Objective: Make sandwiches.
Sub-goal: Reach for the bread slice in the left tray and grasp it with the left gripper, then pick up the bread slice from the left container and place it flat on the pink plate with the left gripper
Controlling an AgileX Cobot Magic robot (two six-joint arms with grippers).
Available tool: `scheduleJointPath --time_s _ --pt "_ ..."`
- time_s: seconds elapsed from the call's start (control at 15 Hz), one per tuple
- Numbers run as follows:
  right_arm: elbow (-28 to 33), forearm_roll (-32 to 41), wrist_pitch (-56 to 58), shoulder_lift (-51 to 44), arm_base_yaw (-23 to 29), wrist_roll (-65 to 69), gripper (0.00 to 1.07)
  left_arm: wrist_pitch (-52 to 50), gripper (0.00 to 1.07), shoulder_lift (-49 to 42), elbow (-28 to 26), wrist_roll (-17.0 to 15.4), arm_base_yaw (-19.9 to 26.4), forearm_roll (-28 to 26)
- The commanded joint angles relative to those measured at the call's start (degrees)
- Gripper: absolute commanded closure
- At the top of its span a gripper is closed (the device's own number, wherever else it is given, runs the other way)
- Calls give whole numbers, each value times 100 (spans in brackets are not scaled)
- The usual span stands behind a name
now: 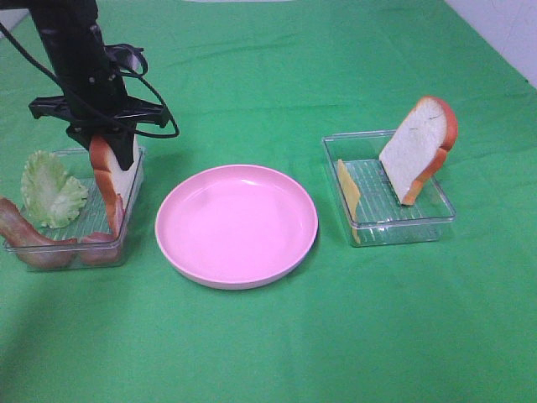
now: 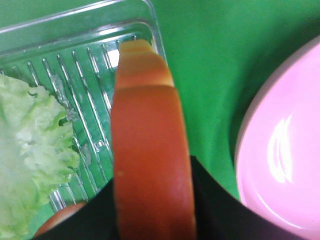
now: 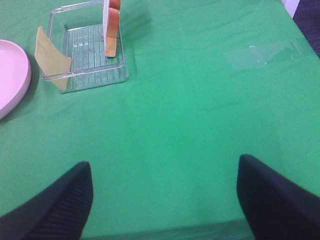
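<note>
A bread slice (image 1: 115, 180) with an orange-brown crust stands on edge in the left clear tray (image 1: 84, 220). My left gripper (image 1: 113, 144) comes down on it from above. In the left wrist view its dark fingers (image 2: 215, 205) press both sides of the crust (image 2: 150, 150). Pale green lettuce (image 1: 52, 189) and reddish bacon strips (image 1: 33, 239) lie in the same tray. A second bread slice (image 1: 419, 149) leans in the right tray (image 1: 394, 220) beside yellow cheese (image 1: 348, 189). The pink plate (image 1: 237, 225) between the trays holds nothing. My right gripper (image 3: 165, 200) is open over bare cloth, away from the right tray (image 3: 90, 75).
Green cloth covers the whole table. The white wall edge shows at the far right corner (image 1: 503, 34). A black cable (image 1: 159, 109) loops off the left arm above the left tray.
</note>
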Motion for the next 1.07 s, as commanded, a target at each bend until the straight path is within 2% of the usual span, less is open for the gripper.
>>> scheduleJointPath --time_s 0.07,0.2,0.33,0.4,0.67,0.93,1.07 --pt "11 17 -23 -189 -17 -46 31 23 82 17 -11 -286 -29 -11" --pt "11 17 -23 -189 -17 -46 31 -6 81 17 -11 -327 -29 6" --pt "11 17 -23 -189 -17 -46 31 23 92 11 -11 -327 -29 6" --pt "11 17 -23 -189 -17 -46 31 46 105 11 -11 -327 -29 69" --pt "11 17 -23 -189 -17 -46 31 183 107 -155 -57 -338 -29 172" --pt "11 17 -23 -189 -17 -46 31 693 107 -917 -258 -327 -40 138" --pt "11 17 -23 -189 -17 -46 31 693 107 -1404 -252 120 -29 -172"
